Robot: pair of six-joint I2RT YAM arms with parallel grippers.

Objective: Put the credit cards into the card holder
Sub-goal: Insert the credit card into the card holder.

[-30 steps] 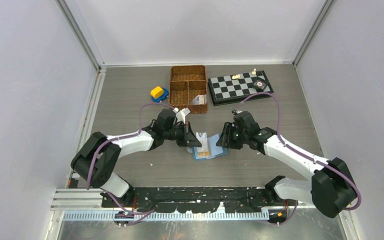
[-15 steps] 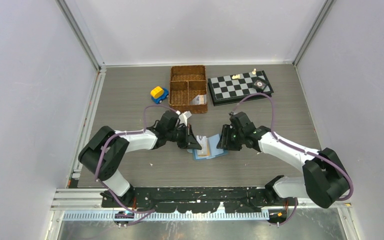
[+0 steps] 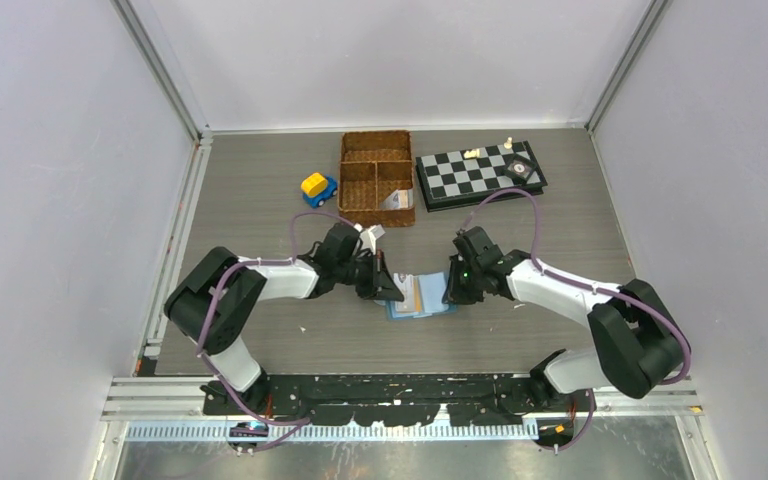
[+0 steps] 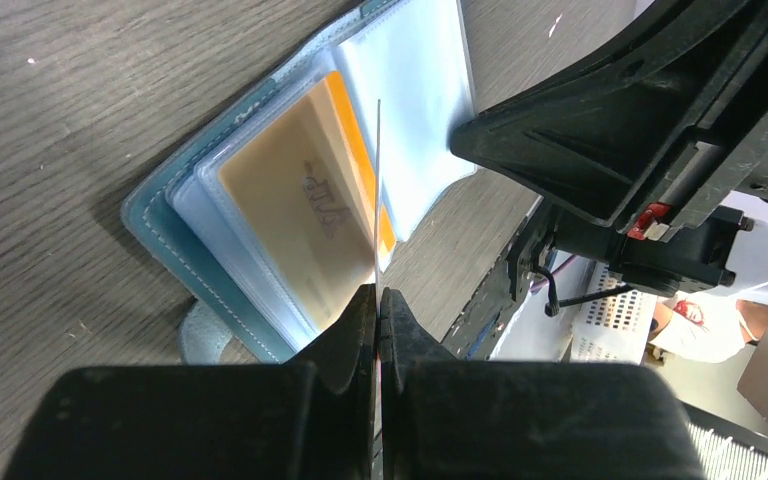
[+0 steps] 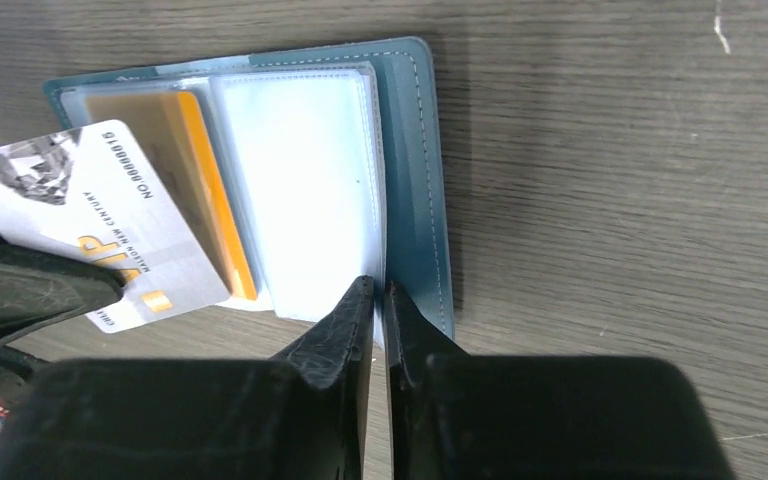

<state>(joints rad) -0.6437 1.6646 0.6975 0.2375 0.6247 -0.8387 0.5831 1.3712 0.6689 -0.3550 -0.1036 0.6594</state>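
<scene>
Teal holder lies open mid-table; left gripper clamps a white card at its nine o'clock; right gripper pinches its three o'clock edge; mid-insertion, I must next angle the card into a pocket

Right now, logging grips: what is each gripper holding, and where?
Left gripper: white card, by one edge. Right gripper: card holder, at a clear pocket edge.

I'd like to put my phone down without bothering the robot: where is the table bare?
Bare wood: left of the toy car, right of the chessboard, and between the card holder and the arm bases. Crowded: the middle, where the left gripper and right gripper meet, and around the basket.
</scene>
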